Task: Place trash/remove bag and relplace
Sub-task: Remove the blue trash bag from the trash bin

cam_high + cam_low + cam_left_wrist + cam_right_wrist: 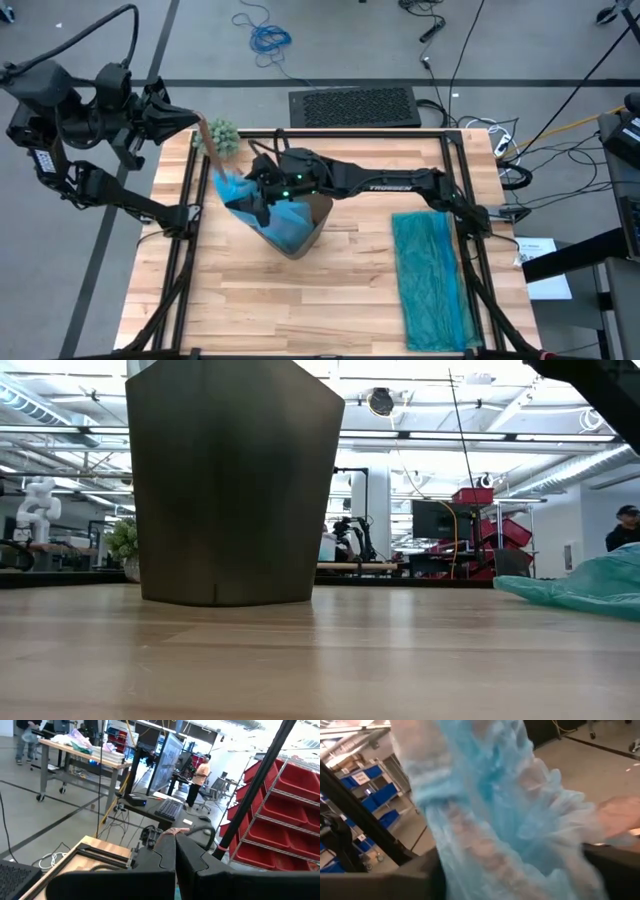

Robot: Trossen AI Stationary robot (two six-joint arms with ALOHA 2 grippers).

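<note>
A dark bin (312, 228) (235, 480) stands near the table's middle with the light blue bag (238, 187) (490, 810) partly pulled out of it toward the far left. My left gripper (197, 124) (175, 851) is raised over the far left corner and shut on the bag's drawn-out end. My right gripper (264, 200) is open at the bin's left rim. Its fingers (395, 880) stand on either side of the bag, and I cannot tell whether they touch it. No trash shows. My left gripper pinches the bag's drawn-out upper end (172, 832) between its two shut fingers. From there the bag runs as a taut narrow strip (208, 150) down toward the bin. Its lower part is still inside the bin.
A green fuzzy plant (222, 138) (124, 544) stands right behind the taut strip. A darker teal-green bag (430, 282) (590, 586) lies flat on the table's right side. Black frame rails (186, 250) run along the table's edges. Bare wood (300, 310) lies near the front edge.
</note>
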